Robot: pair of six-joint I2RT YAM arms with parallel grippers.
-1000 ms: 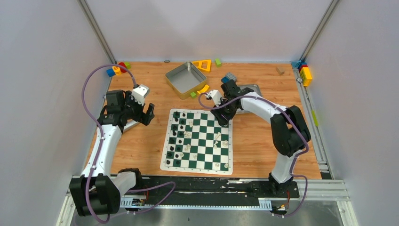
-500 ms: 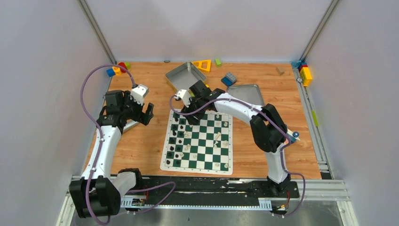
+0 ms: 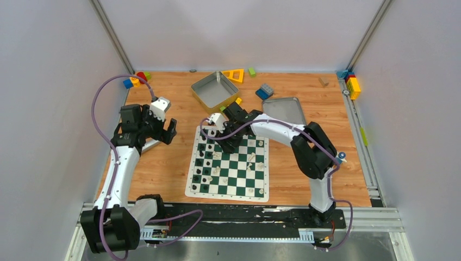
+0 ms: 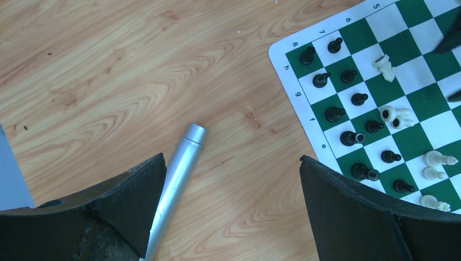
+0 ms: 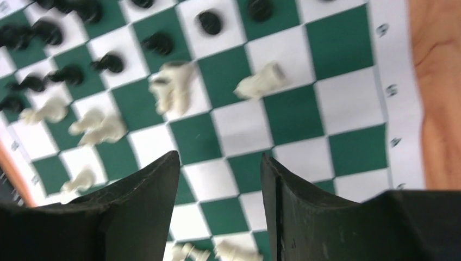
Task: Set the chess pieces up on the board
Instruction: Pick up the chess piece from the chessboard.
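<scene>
**Green-and-white board [image 3: 225, 197] part-filled, both grippers bare**

The board lies flat on the wooden worktop [image 3: 163, 174] between the two arms. Black chess pieces [image 3: 201, 162] stand in the two columns along its left side. The cream-white pieces [image 3: 253, 159] are scattered over the middle and right (the left wrist view shows a couple lying on their sides). The right gripper [image 3: 225, 144] hangs over the board's far-left squares, jaws parted with nothing between them; its own camera shows checks and, at the bottom, cream-white pieces on the board through the gap. The left gripper [image 3: 163, 134] hovers over bare wood just left of the board, spread wide and empty. A silver metal tube [image 4: 179, 179] lies on the worktop beneath it. Two grey metal trays [image 3: 215, 89] and colourful toy blocks [image 3: 136, 80] sit towards the far edge.
</scene>
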